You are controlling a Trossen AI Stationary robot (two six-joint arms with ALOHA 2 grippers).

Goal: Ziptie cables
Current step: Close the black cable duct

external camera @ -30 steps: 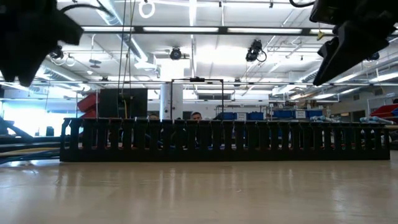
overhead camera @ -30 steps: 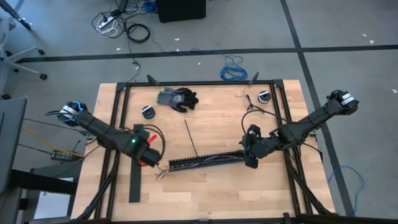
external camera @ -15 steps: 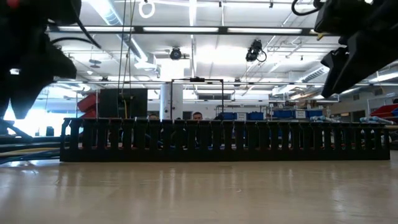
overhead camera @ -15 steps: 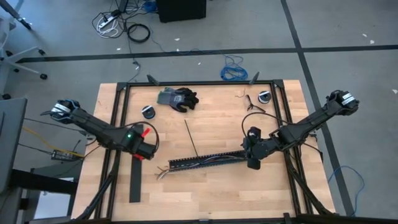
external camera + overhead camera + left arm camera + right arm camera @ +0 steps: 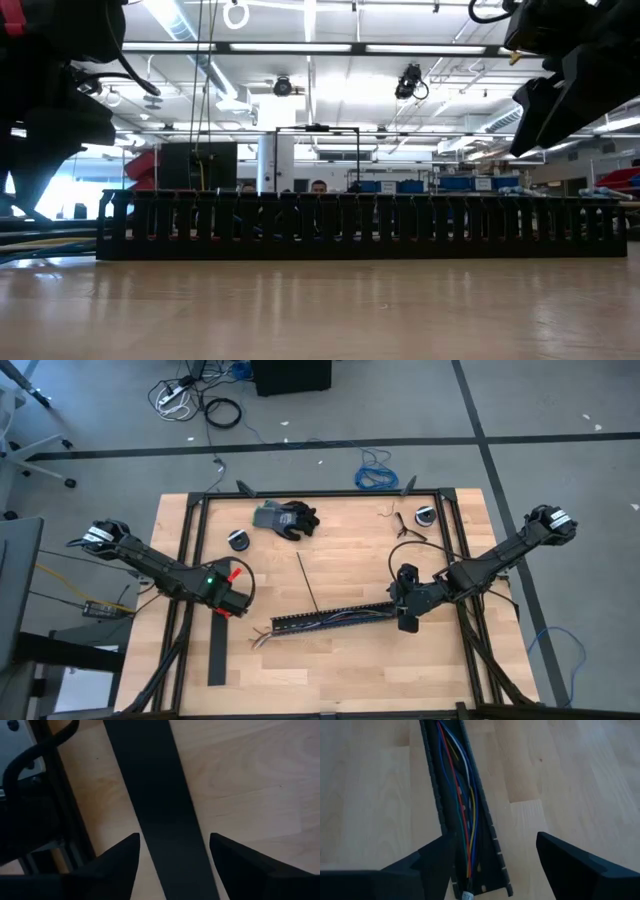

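The cables (image 5: 462, 795), thin red, blue, yellow and white wires, lie inside the black slotted channel (image 5: 330, 620), and their splayed ends (image 5: 262, 642) stick out of its left end. My right gripper (image 5: 495, 852) hangs open above the channel's right end (image 5: 395, 610), one finger over each side, slanting down. My left gripper (image 5: 172, 852) points down, open, over the far end of a flat black strip (image 5: 155, 795) that lies on the table near the left edge (image 5: 218, 650). Its fingers stand on either side of the strip.
A long thin black tie (image 5: 305, 582) lies on the wood behind the channel. A grey-black glove (image 5: 285, 518) and two small round black parts (image 5: 238, 540) (image 5: 426, 516) sit toward the far edge. Black frame rails (image 5: 190, 550) run along the table's sides.
My left gripper has sunk lower over the black strip. The channel and the cables have stayed where they were.
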